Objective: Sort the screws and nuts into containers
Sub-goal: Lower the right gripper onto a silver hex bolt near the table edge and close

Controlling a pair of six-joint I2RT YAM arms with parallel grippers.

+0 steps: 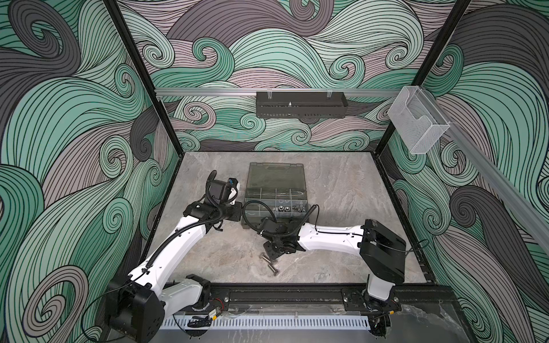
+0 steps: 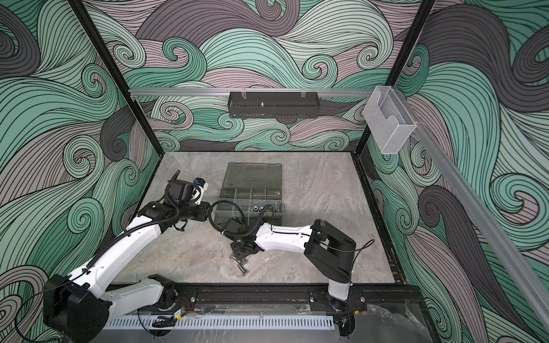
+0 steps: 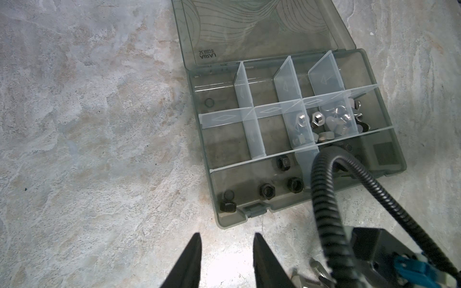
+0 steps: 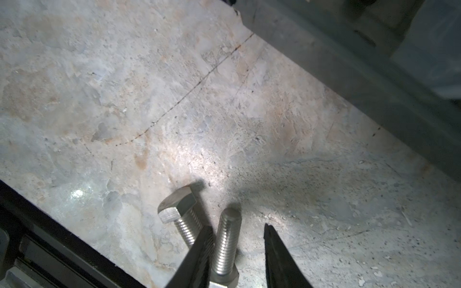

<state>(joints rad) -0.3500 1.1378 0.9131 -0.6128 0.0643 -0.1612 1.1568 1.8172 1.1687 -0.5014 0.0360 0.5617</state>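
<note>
The containers are compartments of a smoky-grey organiser case (image 1: 249, 190) (image 3: 217, 214), open with its lid lying flat. Silver nuts (image 3: 317, 119) fill one middle compartment, and several black nuts (image 3: 267, 191) lie in the long compartment nearest the latch. Two silver screws (image 1: 265, 257) (image 2: 237, 260) lie side by side on the stone floor in front of the case. My right gripper (image 4: 237, 228) is open over them. One screw (image 4: 225, 243) lies between its fingers against one of them; the other screw (image 4: 178, 208) lies just outside. My left gripper (image 3: 227, 237) is open and empty near the case's latch corner.
The right arm's black corrugated cable (image 3: 324, 189) loops over the near side of the case. A black perforated tray (image 1: 300, 108) hangs on the back wall and a white wire-mesh bin (image 1: 417, 124) on the right wall. A black rail (image 1: 282, 292) borders the front edge.
</note>
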